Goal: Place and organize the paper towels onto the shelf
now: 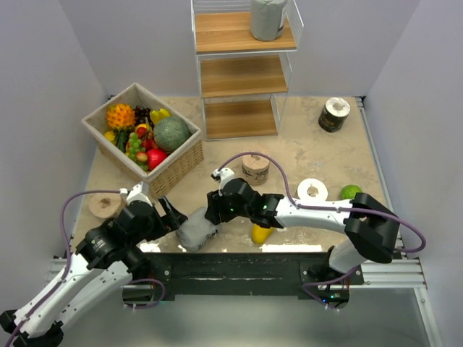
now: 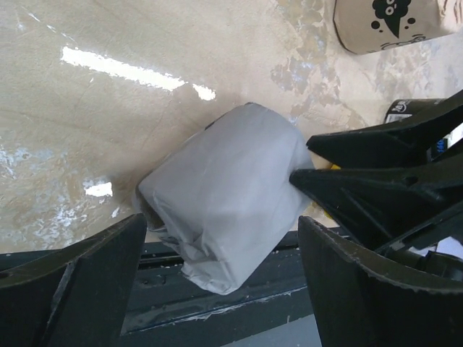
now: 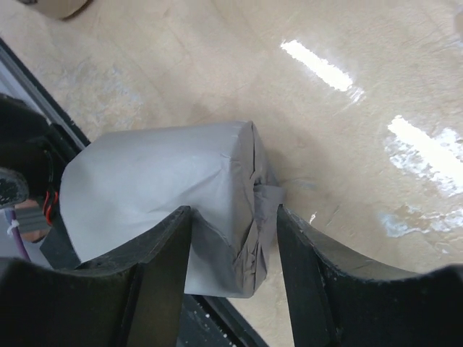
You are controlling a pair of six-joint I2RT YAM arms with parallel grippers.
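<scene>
Sideways lies the grey roll (image 1: pixel 197 230), crimped end at right tool's fingers.

Table (image 1: pixel 304 148) — shelf (image 1: pixel 239 119), basket (image 1: pixel 177 166), paper towels (image 1: pixel 255 168), mango (image 1: pixel 260 233).

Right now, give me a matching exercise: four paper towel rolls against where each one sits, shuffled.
Things: 1 upright grey paper towel roll; 2 lying grey wrapped roll; 3 dark-wrapped roll with pale top; 4 tan roll with black prints.
Places: A on the table, right of the white wire shelf; B shelf's top wooden board; C near table edge; D mid-table, before the shelf.
Pairs: 1-B, 2-C, 3-A, 4-D.
</scene>
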